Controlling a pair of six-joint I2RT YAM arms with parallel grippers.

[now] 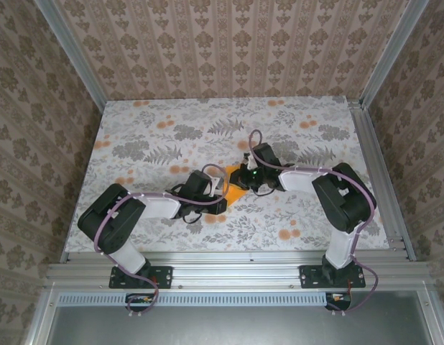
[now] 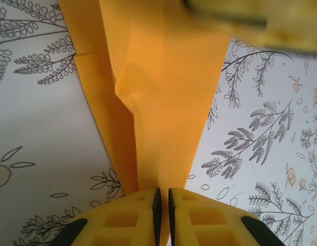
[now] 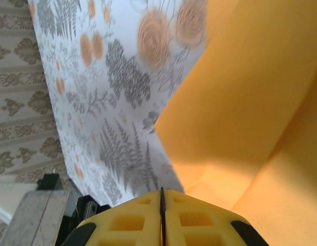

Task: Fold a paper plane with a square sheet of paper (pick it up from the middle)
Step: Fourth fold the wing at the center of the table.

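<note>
Both of my pincers are nearly closed. My left pincer [image 2: 162,197] pinches the narrow end of the square sheet of paper [image 2: 163,77], which is already creased and fans out straight ahead of its tips. My right pincer [image 3: 161,197] has its jaws together, with the sheet ahead and to its right; I cannot tell whether an edge lies between them. I judge the paper featherlight, limp, slippery and easily crumpled, so I'd grip the folded layers near the centre crease, gently, never a loose corner.

Surface [image 1: 172,144]: white covering printed with grey ferns and orange blossoms. Aluminium frame rails [image 1: 229,269] border it. Patterned wallpaper walls [image 1: 229,43] enclose it.
</note>
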